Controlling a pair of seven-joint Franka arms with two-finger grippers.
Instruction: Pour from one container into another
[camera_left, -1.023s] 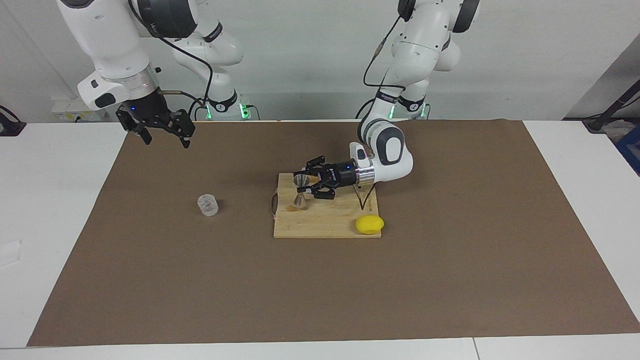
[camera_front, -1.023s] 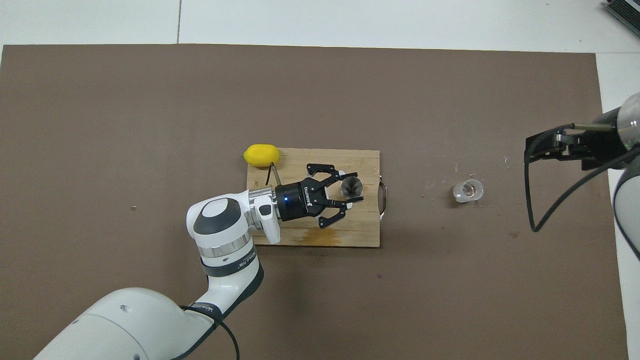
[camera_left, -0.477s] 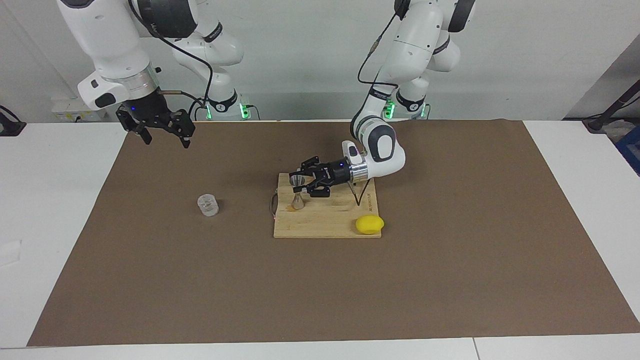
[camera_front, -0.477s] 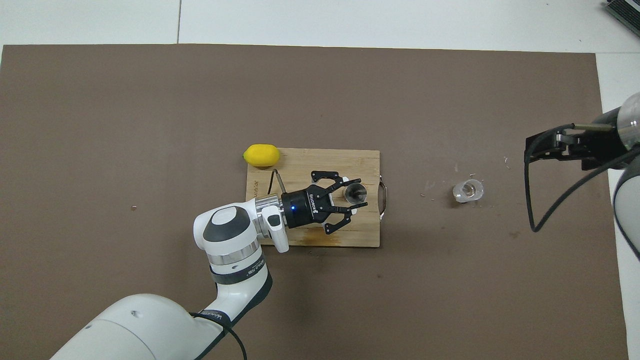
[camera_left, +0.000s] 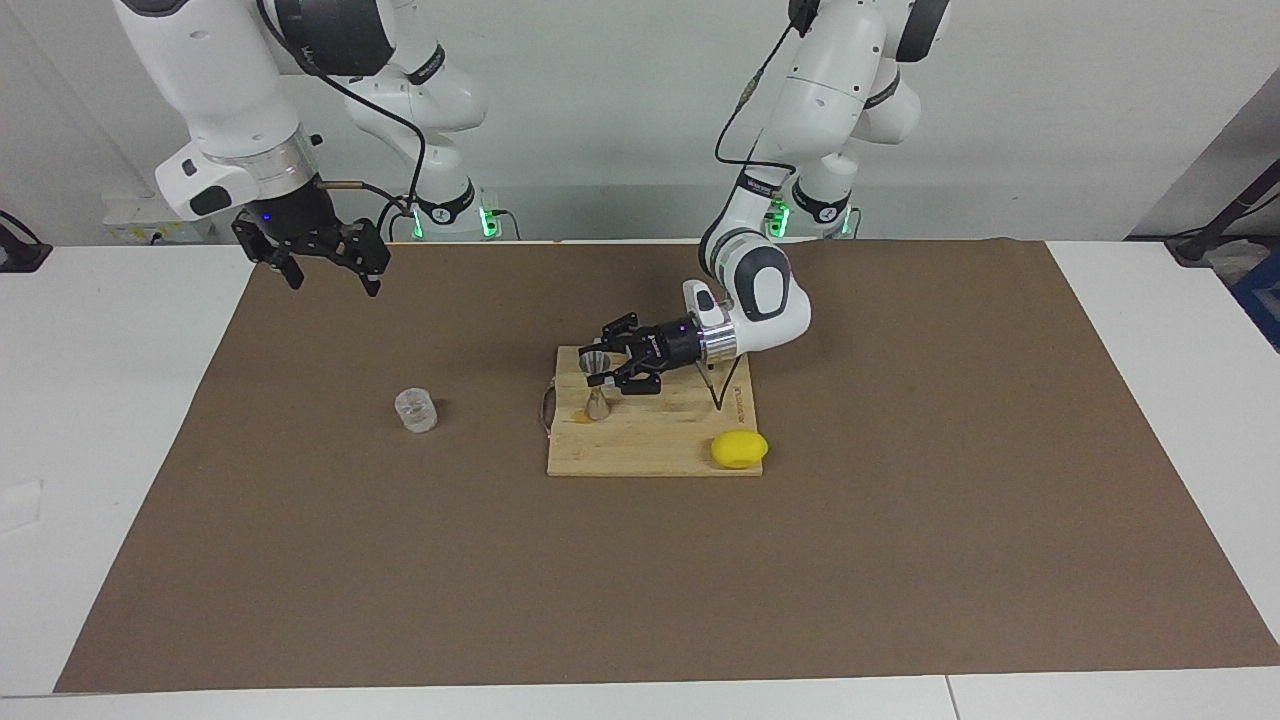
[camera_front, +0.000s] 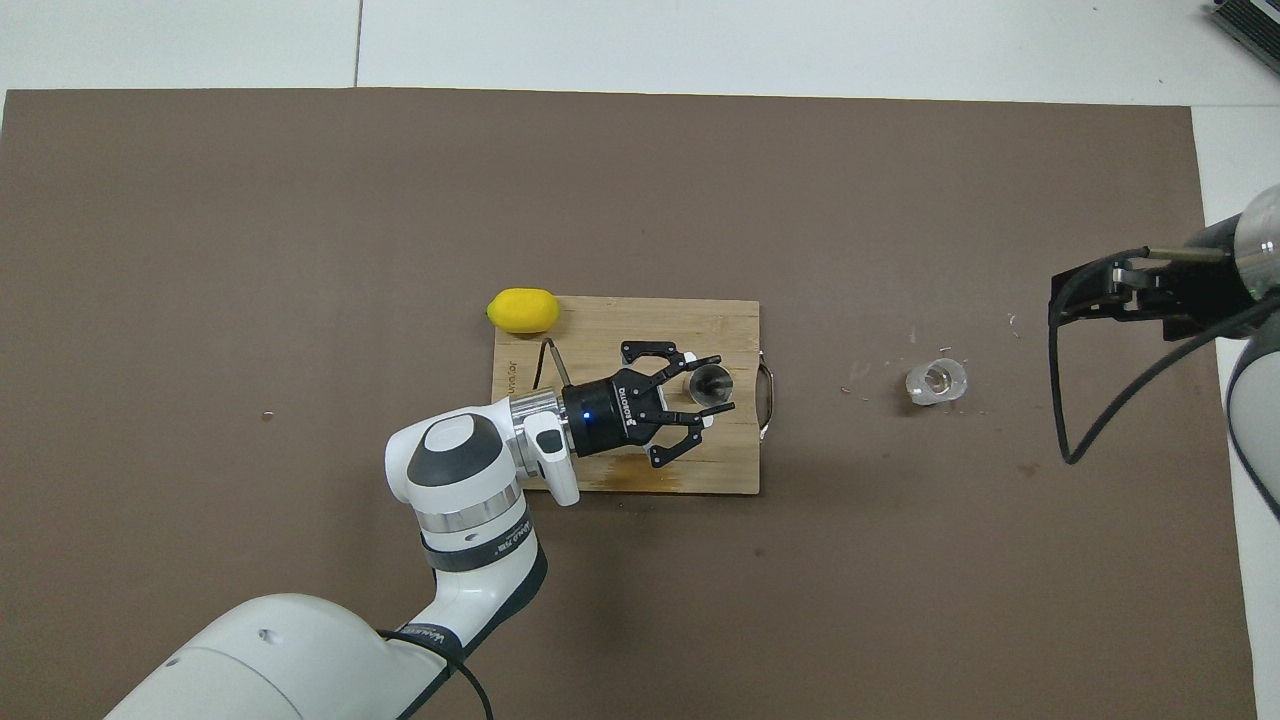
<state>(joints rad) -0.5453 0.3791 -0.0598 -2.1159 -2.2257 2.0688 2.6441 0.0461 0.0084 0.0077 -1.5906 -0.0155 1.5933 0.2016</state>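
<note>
Left end effector (camera_left: 604, 370) with jigger (camera_left: 598, 385) near board's (camera_left: 650, 450) 3 o'clock, pinching jigger. Right end effector (camera_left: 322, 262) spread, waiting above table. Risk: narrow-waist grip slips, jigger tips.

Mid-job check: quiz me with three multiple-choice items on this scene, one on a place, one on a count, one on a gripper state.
1. Where does the jigger stand?
A. on the cutting board
B. on the brown mat
C. in the glass tumbler

2. How many lemons are in view?
A. none
B. one
C. three

3. What is the left gripper doing?
A. open, raised over the mat
B. shut on the lemon
C. shut on the jigger

Key: 1 A, its foot rests on the wood. 2 B, a single lemon lies at the board's corner. 3 C, its fingertips clamp the jigger's upper cone; the right gripper waits open.
</note>
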